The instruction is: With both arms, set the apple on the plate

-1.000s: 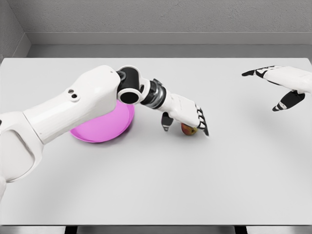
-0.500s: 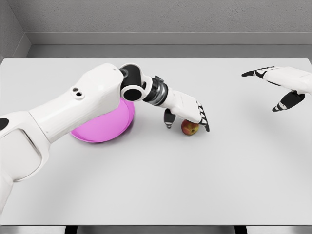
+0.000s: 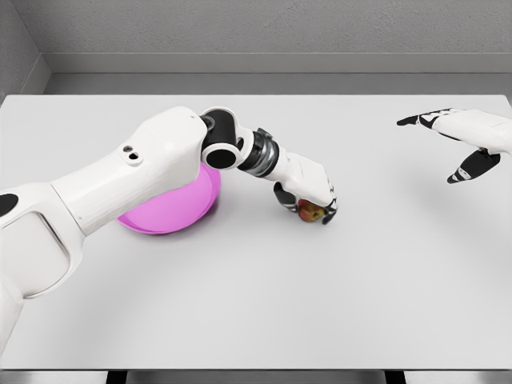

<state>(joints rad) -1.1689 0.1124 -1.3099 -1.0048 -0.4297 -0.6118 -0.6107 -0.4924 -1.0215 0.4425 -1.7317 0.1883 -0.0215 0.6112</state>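
The red-yellow apple [image 3: 310, 212] sits on the white bench [image 3: 336, 296], just right of the pink plate [image 3: 172, 210]. The left hand [image 3: 308, 192] covers the apple from above, its fingers [image 3: 327, 214] curled around it. Far right of the plate, the right hand [image 3: 464, 136] hovers with fingers spread, holding nothing.

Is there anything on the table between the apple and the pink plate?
No object lies between them. The left hand is closed around the apple, and only bare table separates it from the plate. The left arm itself hangs over part of the plate.
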